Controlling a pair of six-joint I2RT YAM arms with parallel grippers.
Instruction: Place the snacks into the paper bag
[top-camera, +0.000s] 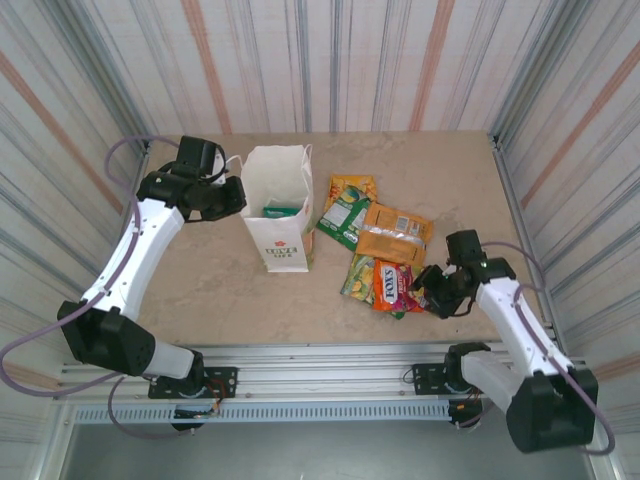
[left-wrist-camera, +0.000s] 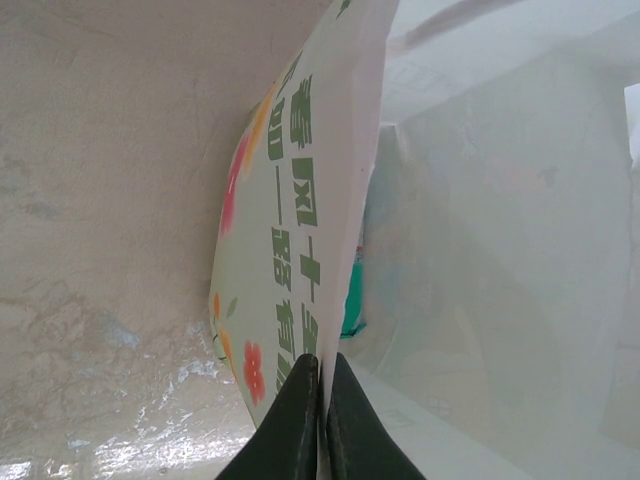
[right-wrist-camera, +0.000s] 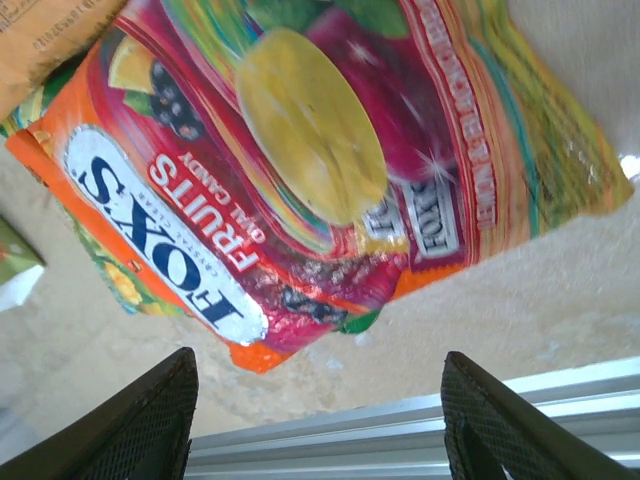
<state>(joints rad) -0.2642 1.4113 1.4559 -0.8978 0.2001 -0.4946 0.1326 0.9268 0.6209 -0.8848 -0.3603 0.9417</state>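
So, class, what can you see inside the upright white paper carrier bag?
Inside the white paper carrier bag, the top of a green packet shows just below the rim. Its lower part and the bag's floor are hidden by the bag's walls.

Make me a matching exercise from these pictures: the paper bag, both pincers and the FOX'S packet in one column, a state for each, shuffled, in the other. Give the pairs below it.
Column one
1. white paper carrier bag
2. left pincer
3. right pincer
4. glossy red-orange FOX'S snack packet

Column two
A. open, fingers wide apart
B. lying flat, printed face up
C. standing upright, mouth open
D. clamped shut on a thin paper edge

Pairs: 1-C, 2-D, 3-A, 4-B
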